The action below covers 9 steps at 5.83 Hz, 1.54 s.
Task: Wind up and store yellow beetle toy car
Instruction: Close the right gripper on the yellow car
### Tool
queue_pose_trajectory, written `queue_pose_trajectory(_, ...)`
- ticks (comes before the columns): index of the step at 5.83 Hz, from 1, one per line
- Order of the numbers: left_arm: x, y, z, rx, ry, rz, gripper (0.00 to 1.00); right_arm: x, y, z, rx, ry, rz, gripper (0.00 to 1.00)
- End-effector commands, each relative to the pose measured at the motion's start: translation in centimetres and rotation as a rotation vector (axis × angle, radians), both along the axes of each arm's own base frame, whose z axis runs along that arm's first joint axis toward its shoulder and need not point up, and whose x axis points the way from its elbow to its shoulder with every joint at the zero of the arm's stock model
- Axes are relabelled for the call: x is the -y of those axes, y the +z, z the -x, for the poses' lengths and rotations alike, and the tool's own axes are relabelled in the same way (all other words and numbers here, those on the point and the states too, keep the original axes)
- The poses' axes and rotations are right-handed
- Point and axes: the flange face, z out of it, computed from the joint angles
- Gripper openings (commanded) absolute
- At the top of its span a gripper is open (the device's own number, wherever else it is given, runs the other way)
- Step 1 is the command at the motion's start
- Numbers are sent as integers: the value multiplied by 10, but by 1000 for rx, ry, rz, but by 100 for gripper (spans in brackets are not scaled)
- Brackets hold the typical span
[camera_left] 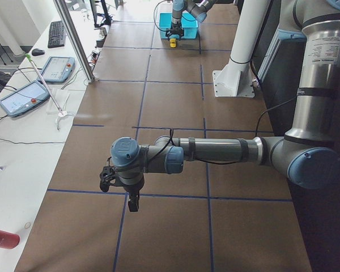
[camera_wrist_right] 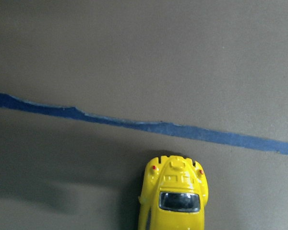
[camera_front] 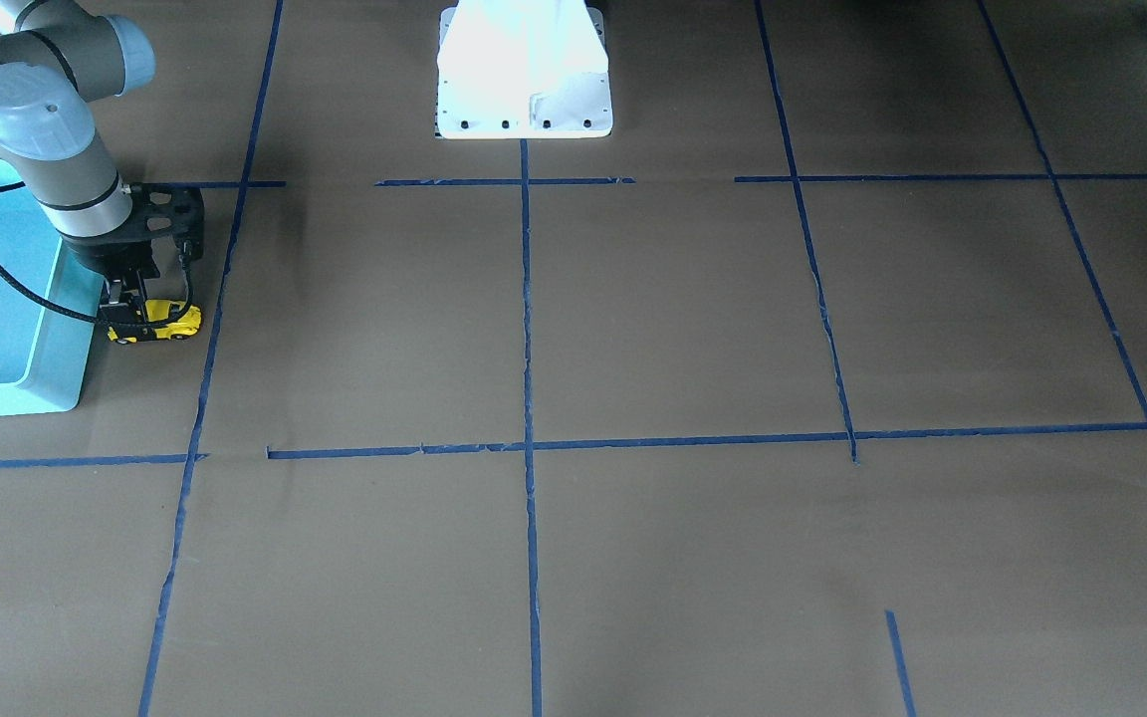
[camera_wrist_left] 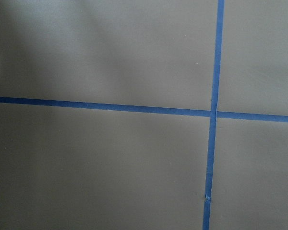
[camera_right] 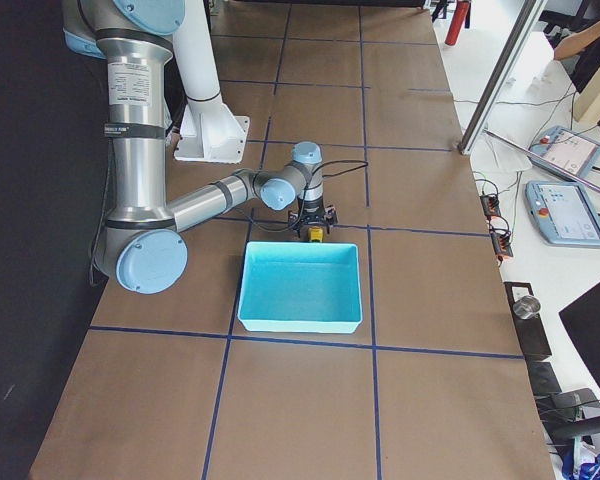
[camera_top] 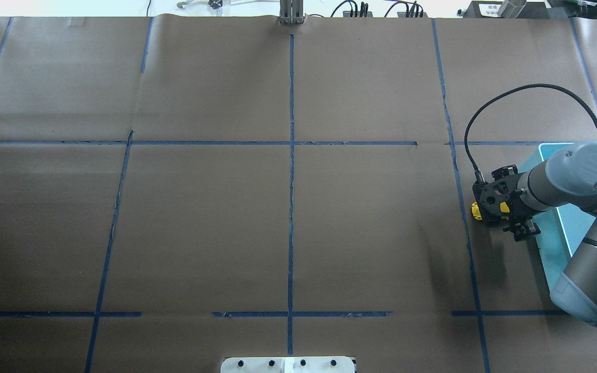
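Note:
The yellow beetle toy car [camera_front: 172,323] stands on the brown paper table, right beside the turquoise bin [camera_front: 48,370]. My right gripper [camera_front: 130,311] points straight down over the car's end nearest the bin, and its fingers are open, not yet closed on the car. The right wrist view shows the car's roof and dark window [camera_wrist_right: 175,201] at the bottom edge, below a blue tape line. The car also shows in the overhead view [camera_top: 476,211] and the exterior right view [camera_right: 315,236]. My left gripper [camera_left: 120,194] hangs over the table far from the car; I cannot tell whether it is open or shut.
The turquoise bin [camera_top: 554,244] is open-topped and shows nothing inside [camera_right: 300,318]. Blue tape lines [camera_front: 526,299] divide the table into squares. The robot's white base [camera_front: 524,100] stands at the table's robot-side edge. The left wrist view shows only paper and a tape cross [camera_wrist_left: 212,114].

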Motion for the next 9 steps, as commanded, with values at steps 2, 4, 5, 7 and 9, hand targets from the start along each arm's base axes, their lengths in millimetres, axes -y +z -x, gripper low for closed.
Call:
queue_pose_trajectory(2,0,0,0,1,0,0,100,2,7,3,-13,4,7,97)
queue_pose_trajectory(4,0,-2,0,0,0,-3,100,9,1,10,-3,2,-2,71)
queue_pose_trajectory(5,0,-1,0,0,0,-2,100,9,2,10,-4,2,-1,58)
queue_pose_trajectory(7,0,-2,0,0,0,-3,100,9,1,9,-4,1,-3,20)
queue_pose_trajectory(9,0,-1,0,1,0,-3,100,22,-30,-21,52,50,-22,0)
